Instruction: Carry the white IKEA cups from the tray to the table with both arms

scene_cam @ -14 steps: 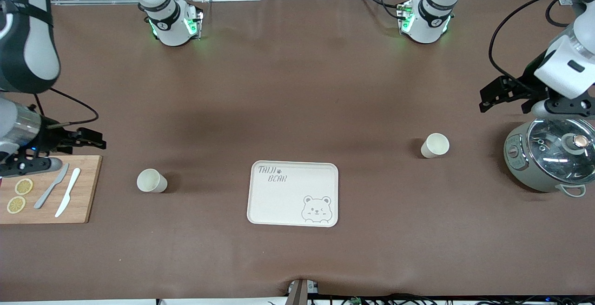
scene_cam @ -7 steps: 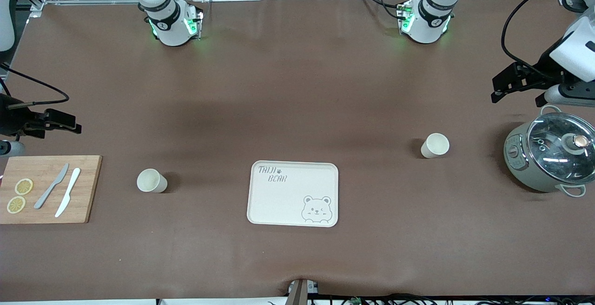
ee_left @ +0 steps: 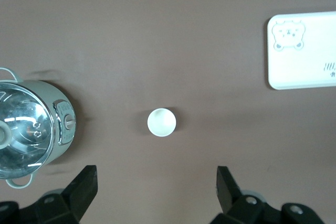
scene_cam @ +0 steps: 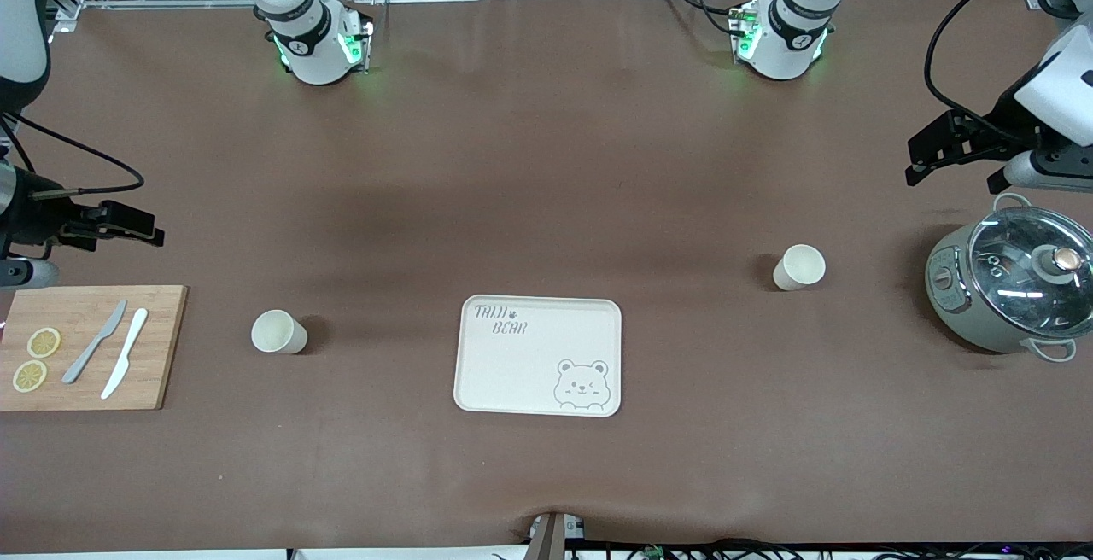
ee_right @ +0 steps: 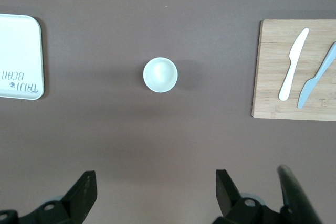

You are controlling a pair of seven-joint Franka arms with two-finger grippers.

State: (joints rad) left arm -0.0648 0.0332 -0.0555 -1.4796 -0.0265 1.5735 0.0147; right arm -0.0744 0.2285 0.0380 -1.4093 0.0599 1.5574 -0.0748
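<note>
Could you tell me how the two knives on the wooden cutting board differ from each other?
The white knife is white all over, while the grey knife is a pale blue-grey. The white knife lies toward the tray's side of the cutting board; the grey knife lies beside it, closer to the lemon slices. Both look alike in shape, lie flat on the board, and slant the same way.

Two white cups upright on table, apart: one (scene_cam: 277,331) toward right arm's end, other (scene_cam: 799,267) toward left arm's.

Front camera looks down across the table; both wrist cameras stare straight down from high, sharing the tray (scene_cam: 538,355).
</note>
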